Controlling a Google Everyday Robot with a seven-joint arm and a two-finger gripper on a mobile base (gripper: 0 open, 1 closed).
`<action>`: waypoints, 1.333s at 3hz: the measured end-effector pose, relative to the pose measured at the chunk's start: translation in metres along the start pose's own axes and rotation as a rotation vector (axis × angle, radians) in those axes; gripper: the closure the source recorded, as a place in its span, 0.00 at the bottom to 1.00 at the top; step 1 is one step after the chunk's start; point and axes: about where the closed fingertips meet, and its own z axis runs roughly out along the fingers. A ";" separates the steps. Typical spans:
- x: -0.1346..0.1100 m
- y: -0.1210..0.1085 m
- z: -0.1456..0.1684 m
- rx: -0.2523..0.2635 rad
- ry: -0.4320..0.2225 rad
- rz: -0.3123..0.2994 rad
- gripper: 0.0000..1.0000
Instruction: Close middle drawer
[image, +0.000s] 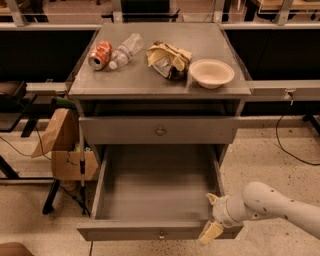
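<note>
The middle drawer (155, 185) is pulled far out, showing a long plain gray tray. Its low front panel (125, 231) with a small round knob (161, 235) is at the bottom of the view. My gripper (210, 216) is at the right end of that front panel. One cream finger (212, 199) is just inside the drawer and the other fingertip (210, 233) is in front of the panel, so the fingers stand apart. My white arm (270, 205) comes in from the lower right.
The drawer above (160, 131) is closed. The cabinet top (150, 75) carries a red can (100, 54), a plastic bottle (125, 50), a crumpled bag (167, 60) and a bowl (211, 73). A cardboard box (62, 145) and a stand stand at the left.
</note>
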 end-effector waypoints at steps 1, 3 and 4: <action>0.006 -0.005 0.015 -0.009 -0.014 -0.005 0.05; -0.004 -0.007 0.015 0.019 -0.037 -0.056 0.52; -0.015 -0.010 0.007 0.042 -0.045 -0.087 0.75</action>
